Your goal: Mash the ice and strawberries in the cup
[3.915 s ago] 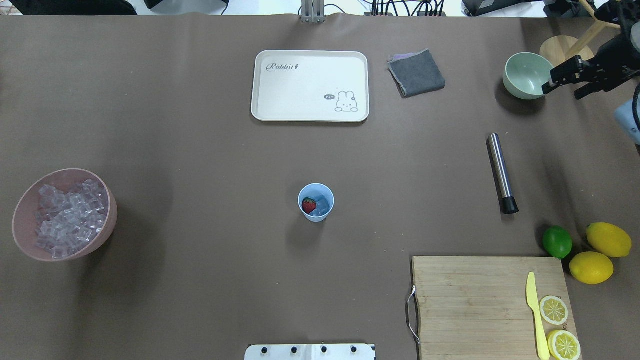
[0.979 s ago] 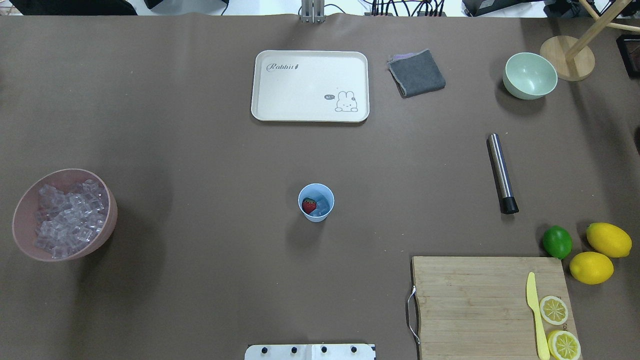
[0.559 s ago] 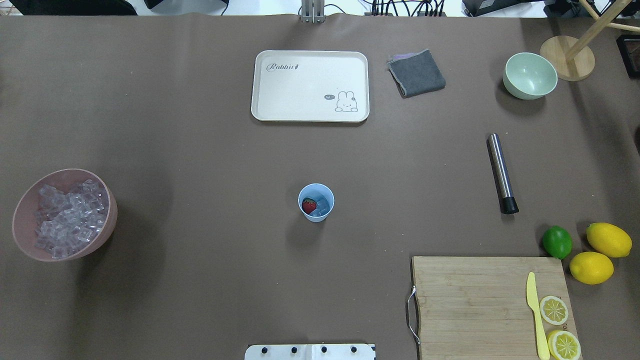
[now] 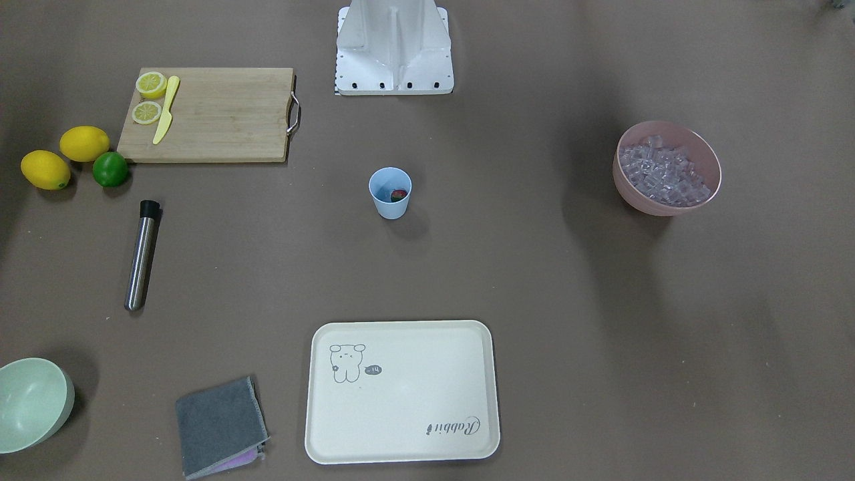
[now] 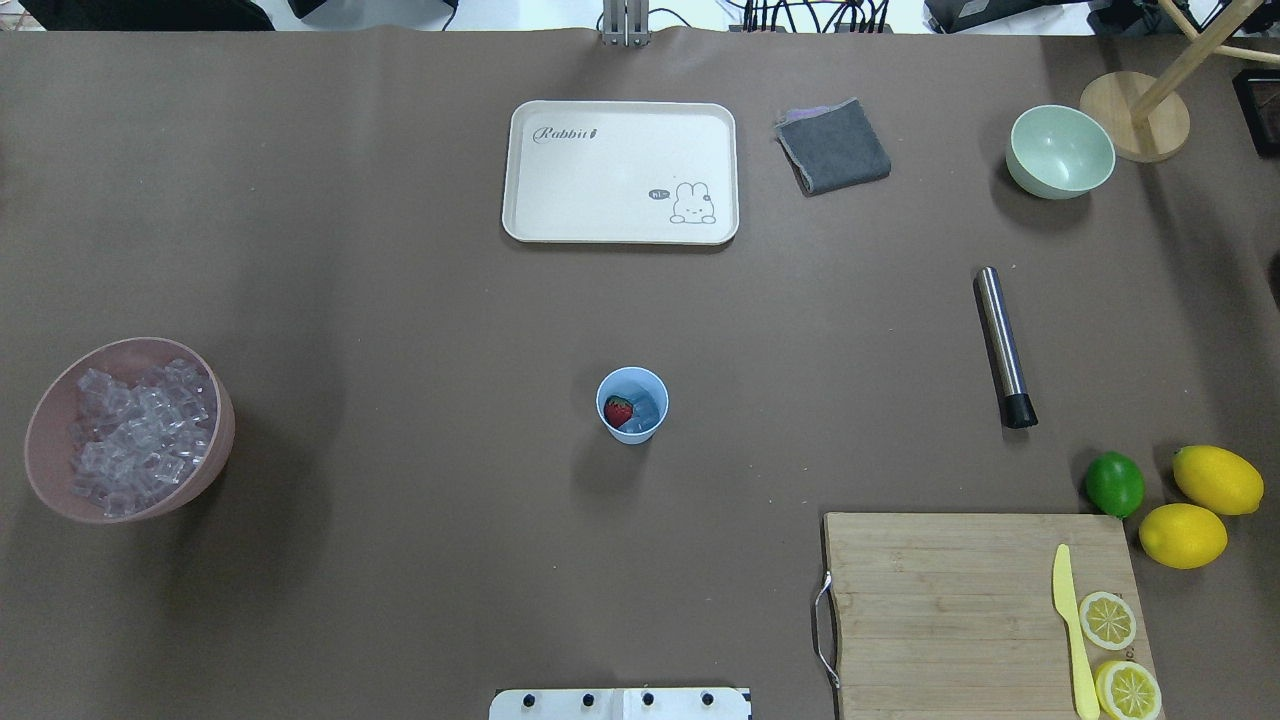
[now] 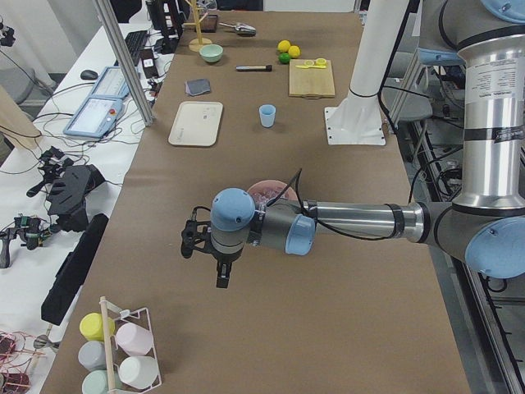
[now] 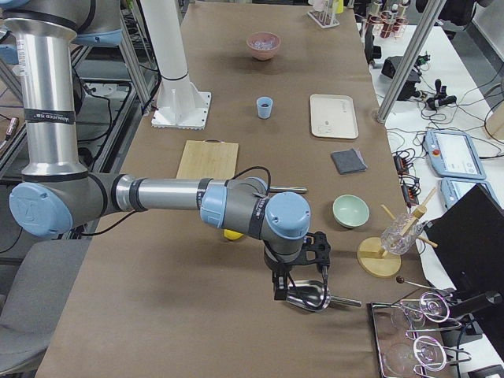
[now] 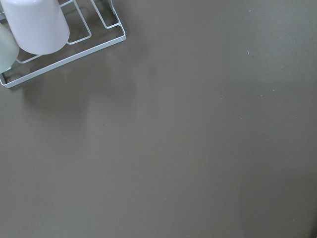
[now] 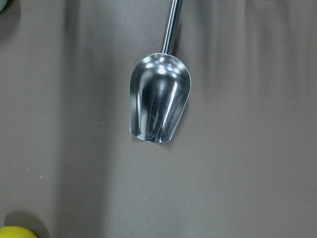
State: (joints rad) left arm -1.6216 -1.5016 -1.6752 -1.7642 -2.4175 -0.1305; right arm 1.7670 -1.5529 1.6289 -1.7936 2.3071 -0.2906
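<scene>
The light blue cup (image 5: 632, 405) stands upright mid-table, also in the front view (image 4: 390, 194). Inside it lie a red strawberry (image 5: 618, 410) and some ice (image 5: 647, 411). More ice (image 5: 135, 435) fills a pink bowl (image 5: 40, 470) at the left. My left gripper (image 6: 220, 275) hangs over bare table beyond the pink bowl, far from the cup. My right gripper (image 7: 299, 285) hovers over a metal scoop (image 9: 158, 101) lying at the table's right end. Both show only in the side views, and both are open.
A steel muddler (image 5: 1003, 347) with a black tip lies right of the cup. A cutting board (image 5: 950, 600) holds a yellow knife and lemon slices; a lime (image 5: 1114, 483) and two lemons sit beside it. A white tray (image 5: 620, 170), grey cloth (image 5: 833, 146) and pale green bowl (image 5: 1060, 152) lie at the far side.
My right gripper, seen by the green bowl at the start, has left the overhead view. Nothing on the table has moved in the last second.
</scene>
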